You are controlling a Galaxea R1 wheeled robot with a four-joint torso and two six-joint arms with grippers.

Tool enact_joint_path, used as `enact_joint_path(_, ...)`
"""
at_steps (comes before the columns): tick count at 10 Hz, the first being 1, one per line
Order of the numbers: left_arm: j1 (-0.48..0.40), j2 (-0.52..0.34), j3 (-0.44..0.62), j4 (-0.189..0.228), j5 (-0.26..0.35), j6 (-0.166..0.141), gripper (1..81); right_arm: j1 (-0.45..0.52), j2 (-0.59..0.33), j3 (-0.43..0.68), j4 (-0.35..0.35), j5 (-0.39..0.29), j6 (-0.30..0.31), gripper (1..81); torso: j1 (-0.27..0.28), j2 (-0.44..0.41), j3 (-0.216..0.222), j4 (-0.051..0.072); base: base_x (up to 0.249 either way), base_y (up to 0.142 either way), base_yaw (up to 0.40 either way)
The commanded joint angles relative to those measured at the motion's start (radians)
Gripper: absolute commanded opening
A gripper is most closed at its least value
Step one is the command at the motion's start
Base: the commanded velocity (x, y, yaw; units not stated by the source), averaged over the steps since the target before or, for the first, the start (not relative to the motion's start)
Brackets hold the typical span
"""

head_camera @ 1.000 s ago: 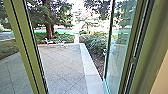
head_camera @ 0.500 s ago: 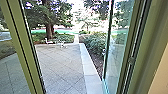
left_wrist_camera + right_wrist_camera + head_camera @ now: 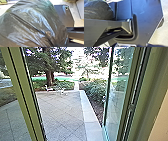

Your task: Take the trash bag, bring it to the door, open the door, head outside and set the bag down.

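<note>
Dark, shiny and translucent, the trash bag looms large in the left wrist view, its folds drawn together at my left gripper, which is shut on it. The rounded side of the bag also shows in the right wrist view, beyond the robot's jointed bar. In the head view, a glass door stands open on the right of the doorway, angled toward the outside. How my right gripper stands cannot be made out.
A green upright of the door frame runs down the left, another frame member down the right. Outside lie a paved patio, a pale kerb, bushes, a tree and white chairs.
The camera has shifted slightly: the near door frame slid a little left in the head view, then stayed about there. The glass door looks about as open as before.
</note>
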Motion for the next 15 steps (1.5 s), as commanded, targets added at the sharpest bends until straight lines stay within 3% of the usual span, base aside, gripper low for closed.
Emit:
enact_joint_path(1, -0.058, -0.005, -0.003, 0.008, 0.052, 0.007, 1.0, 0.030, 0.026, 0.007, -0.050, -0.069, -0.012, 81.1, 0.000, 0.000, 0.000, 0.000, 0.000, 0.000, 0.000)
enact_joint_path(9, -0.056, -0.005, -0.003, -0.004, 0.055, -0.001, 1.0, 0.013, 0.044, -0.042, -0.065, -0.065, -0.007, 81.1, 0.000, 0.000, 0.000, 0.000, 0.000, 0.000, 0.000)
enact_joint_path(15, -0.052, -0.011, -0.002, -0.003, 0.052, 0.002, 1.0, 0.013, 0.044, -0.042, -0.065, -0.065, -0.007, 81.1, -0.001, -0.001, 0.001, 0.000, 0.068, 0.000, 0.000)
